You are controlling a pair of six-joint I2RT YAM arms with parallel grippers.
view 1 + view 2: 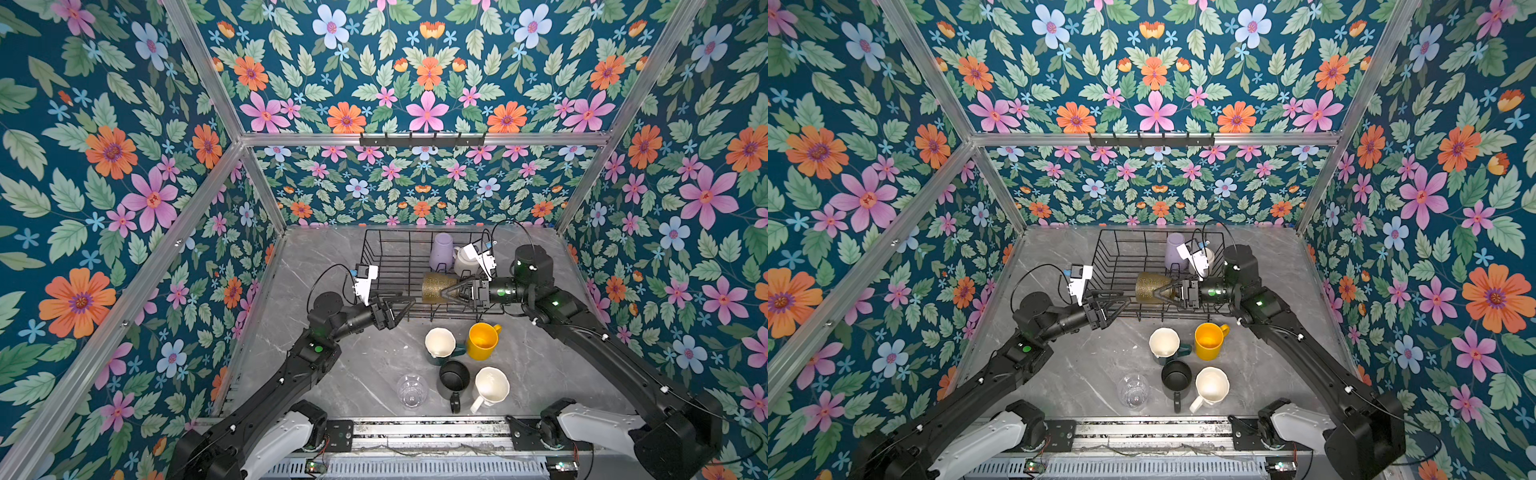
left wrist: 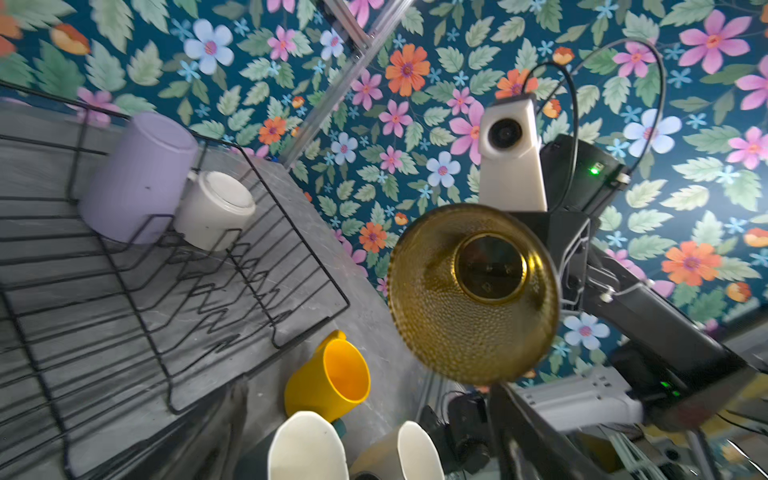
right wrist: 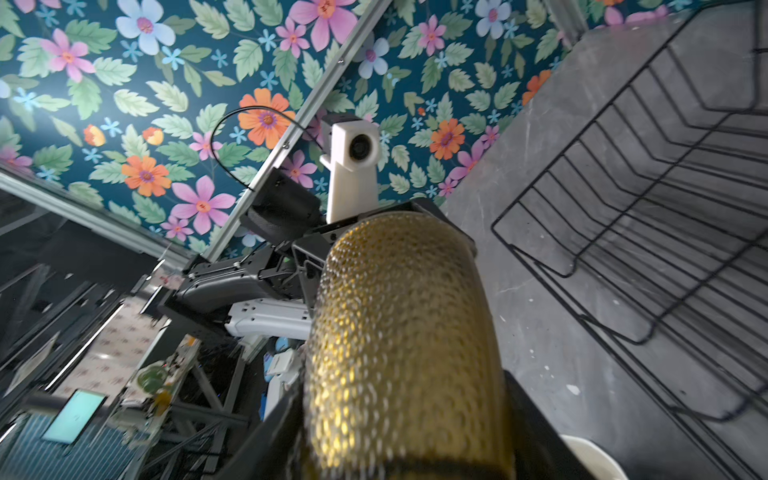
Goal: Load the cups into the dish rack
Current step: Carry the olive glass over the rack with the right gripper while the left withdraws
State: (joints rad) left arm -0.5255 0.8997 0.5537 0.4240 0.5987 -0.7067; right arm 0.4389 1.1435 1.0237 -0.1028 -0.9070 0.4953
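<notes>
A: How full is the dish rack [image 1: 399, 270]?

B: Mostly bare wire. Only 2 of 8 cups sit in it, upside down in its far right corner: the lavender tumbler [image 1: 441, 251] and, just beside it, a white mug [image 1: 464, 262].

A: The arms?

B: The right gripper [image 1: 446, 291] clamps the olive-amber glass [image 1: 434, 287] sideways over the rack's near edge, so cup 3 looks close. The left gripper [image 1: 399, 311] hangs spread wide, empty, by the near left corner.

A: What's left?

B: 5 on the table [image 1: 332, 374]: tall white mug [image 1: 491, 385], yellow mug [image 1: 482, 340], dark green mug [image 1: 440, 343], black mug [image 1: 454, 378], clear glass [image 1: 411, 390].
</notes>
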